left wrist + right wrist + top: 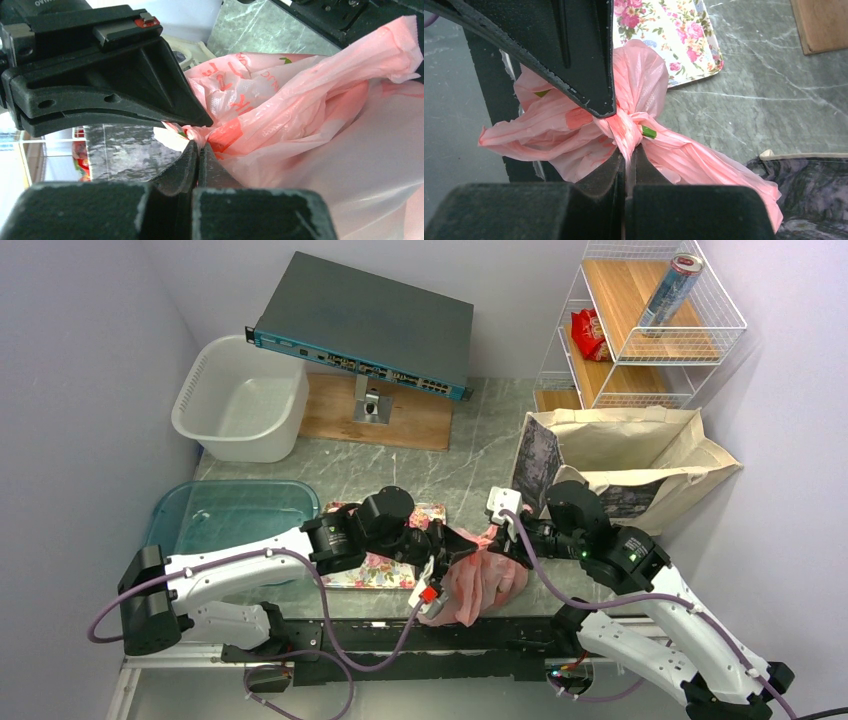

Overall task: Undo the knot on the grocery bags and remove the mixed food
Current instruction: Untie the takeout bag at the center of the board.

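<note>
- left tool (202,135) is pinched tight on a fold of the pink bag (485,585), and right tool (619,131) is clamped on a thin strand beside the knot (625,125)
- my guess is they'll both let go of the bag soon
- bag's at the near tabletop (450,455) edge, not untied yet

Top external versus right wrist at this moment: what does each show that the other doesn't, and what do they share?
Only top external: the white basin, teal tub, network switch, wire shelf with a silver can and red packet, and the canvas tote with its open mouth.
Only right wrist: the knot up close, with pink film just below it pinched in the shut right jaws.
Both: the pink bag, floral tray, marble table and the tote's dark panel.
</note>
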Controlling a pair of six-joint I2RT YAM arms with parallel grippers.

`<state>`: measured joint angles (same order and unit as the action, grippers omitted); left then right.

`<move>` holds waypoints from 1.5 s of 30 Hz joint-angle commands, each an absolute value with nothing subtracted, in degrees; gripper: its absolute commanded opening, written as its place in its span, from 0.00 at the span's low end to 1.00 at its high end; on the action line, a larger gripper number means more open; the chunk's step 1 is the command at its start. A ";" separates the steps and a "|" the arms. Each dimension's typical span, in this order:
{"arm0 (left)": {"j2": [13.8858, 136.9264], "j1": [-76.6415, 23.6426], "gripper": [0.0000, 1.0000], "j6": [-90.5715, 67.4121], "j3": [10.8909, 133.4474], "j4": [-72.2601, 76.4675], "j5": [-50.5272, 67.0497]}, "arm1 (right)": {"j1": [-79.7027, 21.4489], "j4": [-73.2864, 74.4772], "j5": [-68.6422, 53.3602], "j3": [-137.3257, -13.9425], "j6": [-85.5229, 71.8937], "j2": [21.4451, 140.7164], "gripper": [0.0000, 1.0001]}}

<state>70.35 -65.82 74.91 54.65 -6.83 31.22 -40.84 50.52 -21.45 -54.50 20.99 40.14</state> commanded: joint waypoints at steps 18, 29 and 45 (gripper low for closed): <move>70.14 -61.65 0.23 48.08 65.55 -25.15 31.67 | -39.04 41.66 -8.45 -57.87 16.13 38.31 0.00; 70.37 -46.15 0.99 24.51 80.04 -37.31 42.27 | -37.87 40.61 -13.02 -53.24 18.81 34.70 0.00; 69.94 -57.00 0.99 35.79 68.03 -19.59 30.46 | -37.98 21.45 -10.34 -33.37 31.59 22.13 0.01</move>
<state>71.90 -52.95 32.77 75.02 -32.75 34.79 -37.91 29.47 -5.65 -38.59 25.61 24.93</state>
